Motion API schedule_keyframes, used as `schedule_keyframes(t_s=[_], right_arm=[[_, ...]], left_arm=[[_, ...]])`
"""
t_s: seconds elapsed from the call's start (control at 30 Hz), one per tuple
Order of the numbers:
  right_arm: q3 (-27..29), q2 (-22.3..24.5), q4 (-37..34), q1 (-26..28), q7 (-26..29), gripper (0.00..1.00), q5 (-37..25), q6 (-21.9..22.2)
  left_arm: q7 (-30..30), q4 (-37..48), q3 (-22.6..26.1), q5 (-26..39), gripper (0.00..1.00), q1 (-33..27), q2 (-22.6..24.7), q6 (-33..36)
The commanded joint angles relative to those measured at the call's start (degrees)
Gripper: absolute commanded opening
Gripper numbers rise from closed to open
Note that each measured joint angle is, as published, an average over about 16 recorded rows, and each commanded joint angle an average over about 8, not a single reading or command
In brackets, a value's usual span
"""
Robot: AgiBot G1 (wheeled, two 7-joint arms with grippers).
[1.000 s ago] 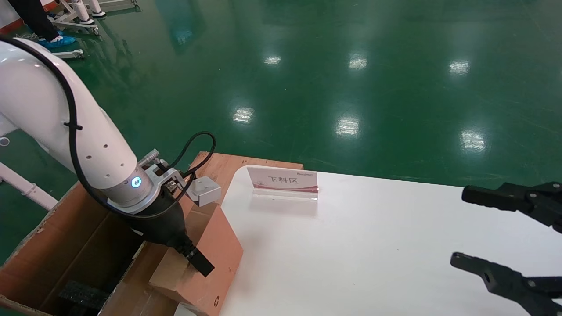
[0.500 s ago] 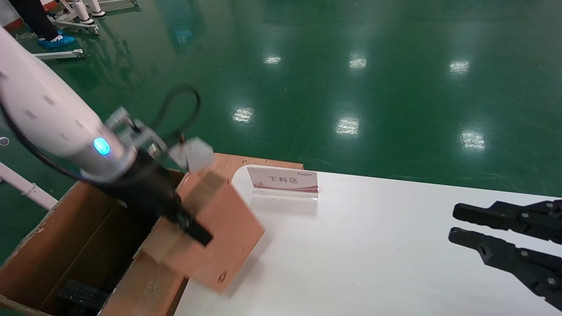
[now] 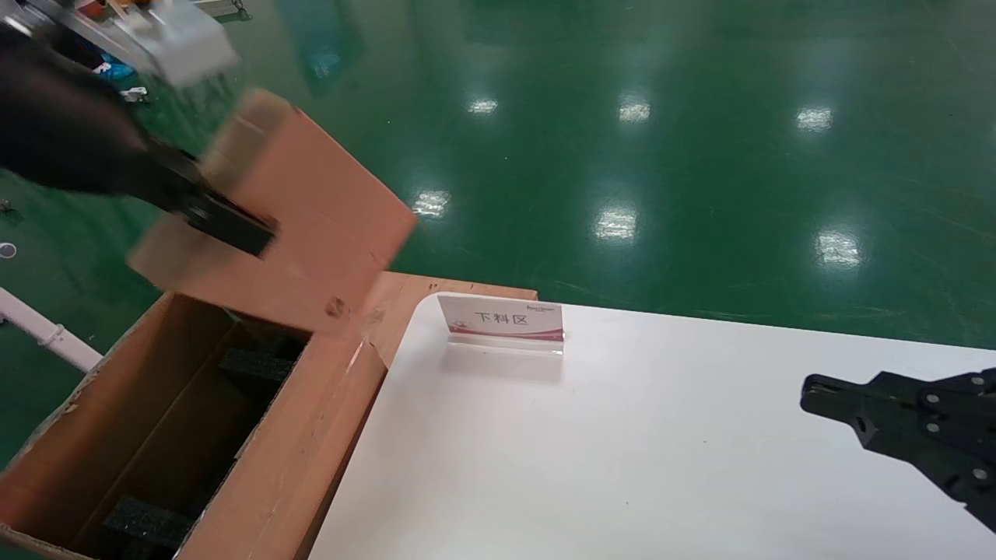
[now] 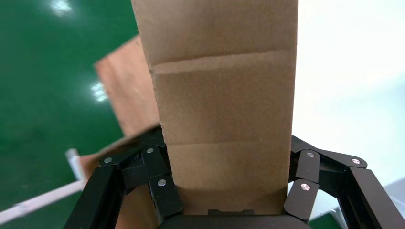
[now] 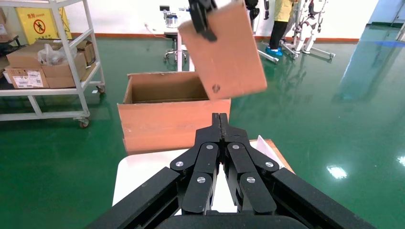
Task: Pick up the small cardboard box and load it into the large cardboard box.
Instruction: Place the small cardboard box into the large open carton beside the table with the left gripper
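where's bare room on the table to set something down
Most of the white table is bare: the wide stretch between the sign and the right claw, and the strip along the large box. Crowded only overhead at left, where the left claw carries the small box.

Two cardboard boxes are in play: one small cardboard box and one large cardboard box. Inside the large one, two black foam blocks show. There is one white desk, and one sign card stands on it. Two claws are in view: one left claw and one right claw.
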Motion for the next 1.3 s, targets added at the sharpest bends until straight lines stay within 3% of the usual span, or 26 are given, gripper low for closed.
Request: schedule_keyframes(t_s=[0.03, 0.3, 0.43, 0.57, 0.8, 1.0, 1.3], right_arm=[[-0.01, 0.0, 0.0, 0.0, 0.0, 0.0, 0.0, 0.0], [-0.03, 0.01, 0.0, 0.01, -0.02, 0.02, 0.02, 0.01], [-0.05, 0.02, 0.0, 0.01, -0.02, 0.5, 0.03, 0.02], [-0.06, 0.03, 0.0, 0.01, -0.03, 0.98, 0.04, 0.03], [-0.08, 0.03, 0.0, 0.02, -0.04, 1.0, 0.06, 0.04], [-0.1, 0.04, 0.0, 0.02, -0.05, 1.0, 0.07, 0.04], [-0.13, 0.05, 0.0, 0.03, -0.07, 1.0, 0.09, 0.06]], left_arm=[[0.71, 0.13, 0.14, 0.73, 0.0, -3.41, -0.6, 1.1], [3.92, 1.54, 16.66, 0.02, 0.0, -8.16, 0.05, 1.79], [5.2, 2.99, 25.78, -1.12, 0.0, -8.94, 0.19, 1.53], [5.56, 5.03, 31.58, -1.58, 0.0, -9.68, -0.74, 0.93], [4.83, 7.94, 35.76, -2.23, 0.0, -7.8, -3.71, -0.79], [5.55, 11.38, 36.86, -3.51, 0.0, -2.67, -5.72, -5.15], [8.31, 17.78, 36.8, -6.51, 0.0, 5.91, -4.53, -11.56]])
